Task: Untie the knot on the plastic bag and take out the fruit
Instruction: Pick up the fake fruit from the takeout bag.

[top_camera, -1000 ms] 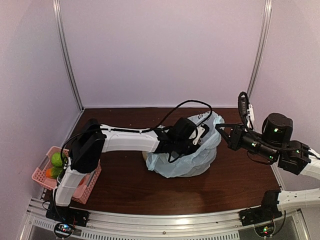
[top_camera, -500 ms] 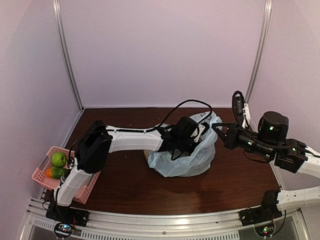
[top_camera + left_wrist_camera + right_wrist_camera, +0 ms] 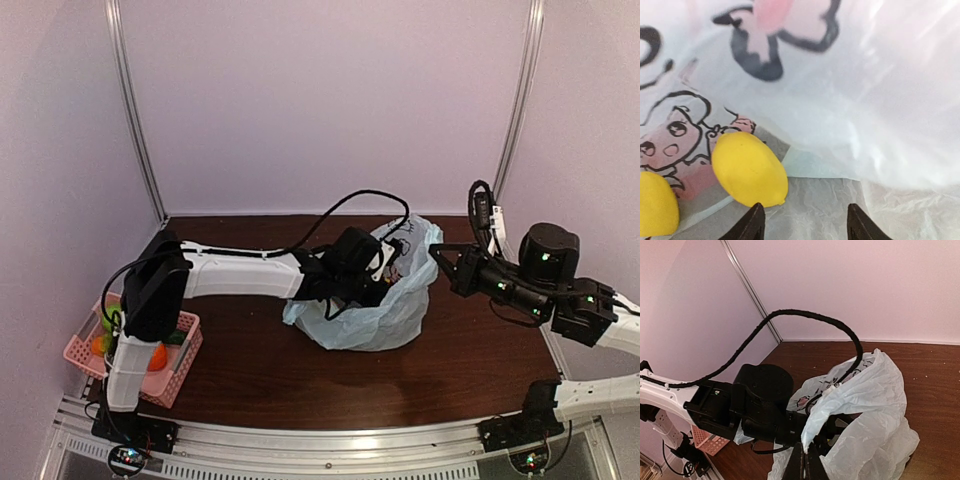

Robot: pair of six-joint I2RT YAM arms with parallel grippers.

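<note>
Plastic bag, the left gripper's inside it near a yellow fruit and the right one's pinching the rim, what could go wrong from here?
1. The yellow fruit sits left of the gap between the fingers of the left gripper, so closing may nudge it away or pinch bag film instead.
2. The right gripper holds only a thin fold of the plastic bag; if that slips, the mouth could collapse over the left gripper.

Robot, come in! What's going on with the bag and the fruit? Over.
Right gripper shut on plastic bag rim, holding it open. Left gripper open inside, beside a yellow fruit. Nothing between jaws. Over.
</note>
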